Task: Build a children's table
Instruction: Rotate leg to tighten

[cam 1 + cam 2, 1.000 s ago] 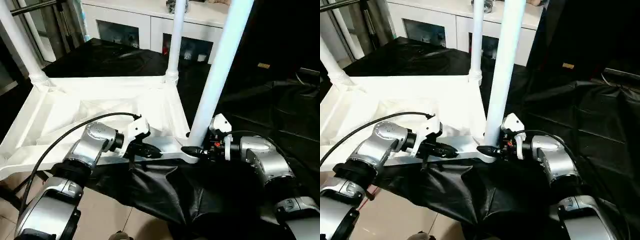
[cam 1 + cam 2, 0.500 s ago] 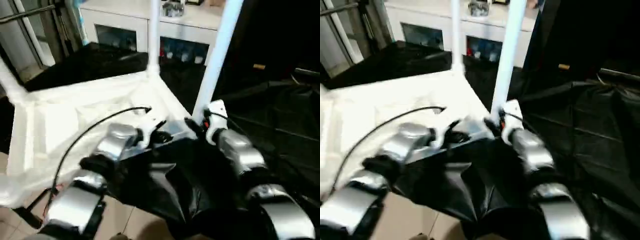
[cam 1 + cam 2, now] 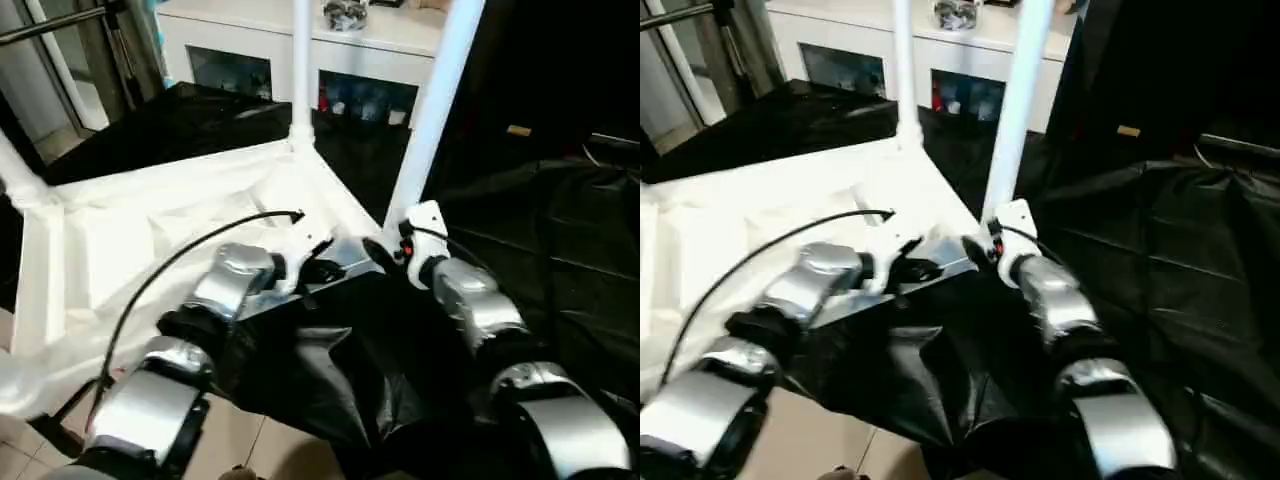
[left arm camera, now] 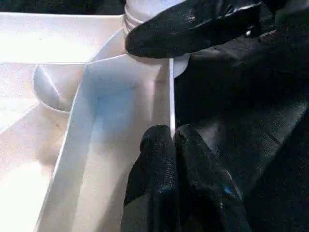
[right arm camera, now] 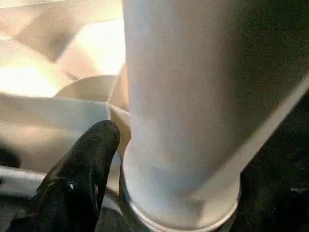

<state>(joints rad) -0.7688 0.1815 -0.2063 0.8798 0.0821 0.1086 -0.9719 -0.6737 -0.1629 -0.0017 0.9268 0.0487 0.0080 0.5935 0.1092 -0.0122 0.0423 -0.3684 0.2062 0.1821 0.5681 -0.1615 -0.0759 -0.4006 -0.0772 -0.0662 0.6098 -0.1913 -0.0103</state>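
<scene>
1. White plastic tabletop (image 3: 150, 240) lying upside down at centre left on black cloth (image 3: 360, 390); smooth, slightly glossy, with raised ribs and a thin upright rim along the near edge.
2. Rounded sockets at the corners, each with a long white tube leg standing up: near-right leg (image 3: 435, 95), far leg (image 3: 300, 70), far-left leg (image 3: 15, 170) cut off by the frame edge.
3. Near-right leg (image 5: 188, 96) smooth and round, ending in a ringed collar seated in its socket.
4. Left gripper (image 4: 171, 140), black and rubbery, pinched tight on the thin near rim of the tabletop, one finger on each side.
5. Right gripper (image 3: 385, 255) at the foot of the near-right leg; one black finger (image 5: 89, 159) just beside the collar, the other finger hidden, so grip on the leg cannot be told.
6. Silver, rounded metal forearms; black cable (image 3: 170, 270) arching over the left one.
7. White cabinet (image 3: 330, 60) with dark glass doors at the far side; black cloth wrinkled and shiny on the right.
8. No readable writing.
</scene>
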